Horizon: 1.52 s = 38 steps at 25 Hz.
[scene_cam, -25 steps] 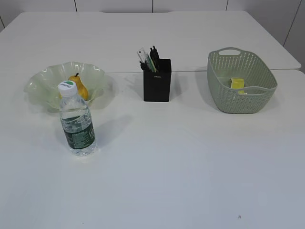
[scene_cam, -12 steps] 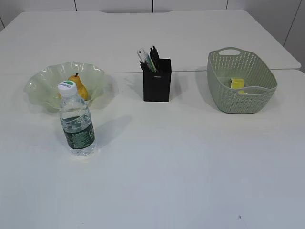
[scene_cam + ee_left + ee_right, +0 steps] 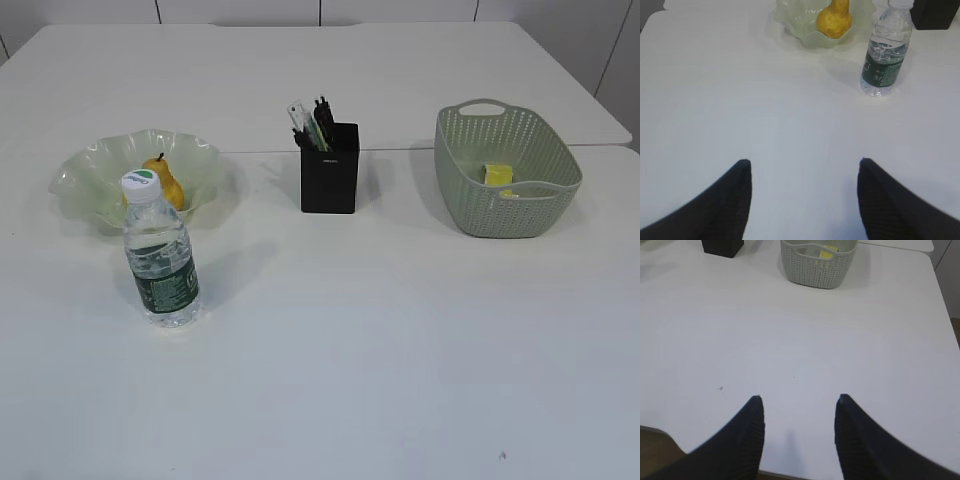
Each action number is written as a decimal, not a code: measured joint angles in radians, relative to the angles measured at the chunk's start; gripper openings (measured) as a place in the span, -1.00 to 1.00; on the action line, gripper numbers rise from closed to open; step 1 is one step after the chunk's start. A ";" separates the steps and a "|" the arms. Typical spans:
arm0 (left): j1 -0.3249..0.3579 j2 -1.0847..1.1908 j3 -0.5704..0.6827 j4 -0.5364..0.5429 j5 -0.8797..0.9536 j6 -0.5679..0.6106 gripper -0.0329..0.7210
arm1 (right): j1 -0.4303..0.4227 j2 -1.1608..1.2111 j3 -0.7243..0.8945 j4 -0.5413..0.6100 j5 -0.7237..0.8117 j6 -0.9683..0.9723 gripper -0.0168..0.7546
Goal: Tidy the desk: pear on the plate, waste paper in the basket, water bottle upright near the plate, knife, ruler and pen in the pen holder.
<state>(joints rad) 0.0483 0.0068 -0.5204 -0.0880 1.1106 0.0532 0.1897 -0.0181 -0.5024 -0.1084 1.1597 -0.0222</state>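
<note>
yellow pear [image 3: 166, 186], black pen holder [image 3: 329, 179], sage-green woven-pattern basket [image 3: 500, 198]

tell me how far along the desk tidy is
It looks finished. The pear lies on the plate, the waste paper is in the basket, and the water bottle stands upright near the plate. The pen holder holds several tools, though I can't tell each one apart. Nothing is in hand: left gripper and right gripper are open and empty.

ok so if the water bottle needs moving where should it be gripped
Probably around the water bottle at its labelled mid-body, coming in level from the front: it stands upright, the plate sits close behind, and the open table in front leaves the left pincer room.
</note>
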 joint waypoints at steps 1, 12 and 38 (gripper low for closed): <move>0.000 0.000 0.000 0.000 0.001 0.000 0.35 | 0.000 0.000 0.000 0.000 0.000 0.000 -0.06; 0.000 0.000 0.000 0.000 0.001 0.000 0.32 | 0.000 0.000 0.000 0.000 -0.004 0.000 -0.06; 0.000 0.000 0.000 0.016 0.001 0.000 0.22 | -0.194 0.000 0.000 0.006 -0.006 0.022 -0.06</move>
<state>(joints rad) 0.0483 0.0068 -0.5204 -0.0724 1.1112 0.0532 -0.0047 -0.0181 -0.5024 -0.1019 1.1532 0.0000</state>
